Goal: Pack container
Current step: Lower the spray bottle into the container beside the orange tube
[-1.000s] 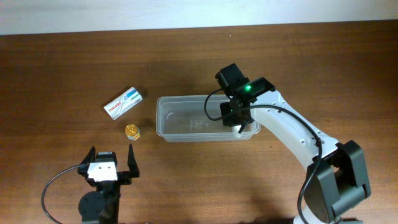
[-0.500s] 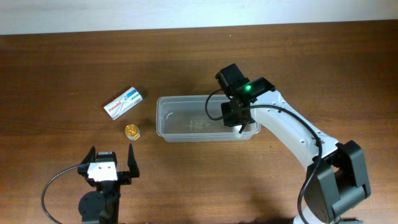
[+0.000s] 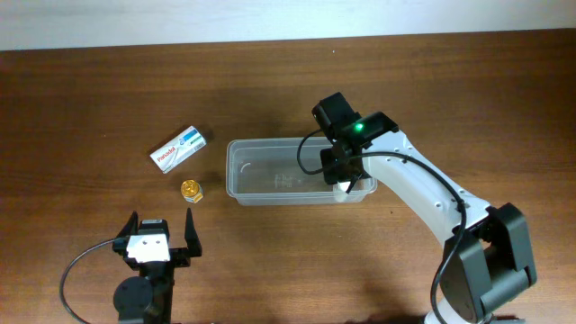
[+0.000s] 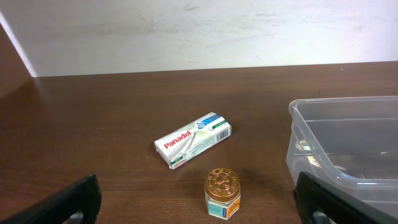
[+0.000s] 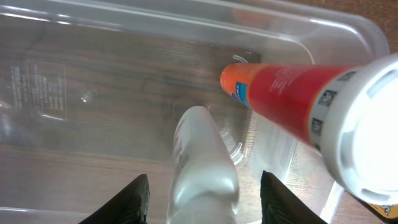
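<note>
The container [image 3: 241, 171] is a clear shallow tub in the middle of the table. It also shows in the left wrist view [image 4: 348, 124] and the right wrist view [image 5: 124, 37]. My right gripper [image 3: 339, 173] hangs over its right end. Its fingers [image 5: 204, 190] are open, with a white tube [image 5: 202, 155] between them and gaps on both sides. A red tube with a white cap [image 5: 292, 87] leans in the container's right corner, orange end on the floor. My left gripper [image 3: 160, 236] is open and empty near the front edge.
A white Panadol box [image 3: 180, 148] lies left of the container and shows in the left wrist view [image 4: 193, 140]. A small gold-lidded jar [image 3: 191, 190] stands in front of it, between my left fingers' line of sight [image 4: 222, 193].
A white end now shows at the container's front right edge under my right gripper. Neither arm has visibly moved.
</note>
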Tool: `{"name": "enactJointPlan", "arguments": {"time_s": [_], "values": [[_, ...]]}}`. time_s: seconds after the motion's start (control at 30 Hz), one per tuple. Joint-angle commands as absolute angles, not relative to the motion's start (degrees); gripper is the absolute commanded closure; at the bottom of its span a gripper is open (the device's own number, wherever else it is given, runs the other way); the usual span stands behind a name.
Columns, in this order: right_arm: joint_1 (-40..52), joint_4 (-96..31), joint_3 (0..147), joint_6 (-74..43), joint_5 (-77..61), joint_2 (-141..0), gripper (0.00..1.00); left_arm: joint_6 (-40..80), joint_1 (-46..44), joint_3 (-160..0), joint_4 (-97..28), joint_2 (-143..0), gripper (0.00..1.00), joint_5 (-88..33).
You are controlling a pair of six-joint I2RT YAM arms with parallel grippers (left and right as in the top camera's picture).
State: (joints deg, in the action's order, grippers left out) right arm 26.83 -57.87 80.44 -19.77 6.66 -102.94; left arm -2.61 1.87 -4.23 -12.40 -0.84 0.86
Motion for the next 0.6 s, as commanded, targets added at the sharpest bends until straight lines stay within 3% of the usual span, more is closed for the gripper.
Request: {"name": "enactJointPlan", "arguments": {"time_s": [0.0, 0.57], "values": [[26.89, -58.48, 80.25, -20.49, 7.75, -102.72, 0.51, -3.55, 2.15, -3.73, -12.16, -0.45, 0.01, 1.23], [26.89, -63.77, 90.83, -20.47, 4.75, -98.0, 0.45, -3.55, 2.15, -3.73, -12.16, -0.45, 0.01, 1.23]]}}
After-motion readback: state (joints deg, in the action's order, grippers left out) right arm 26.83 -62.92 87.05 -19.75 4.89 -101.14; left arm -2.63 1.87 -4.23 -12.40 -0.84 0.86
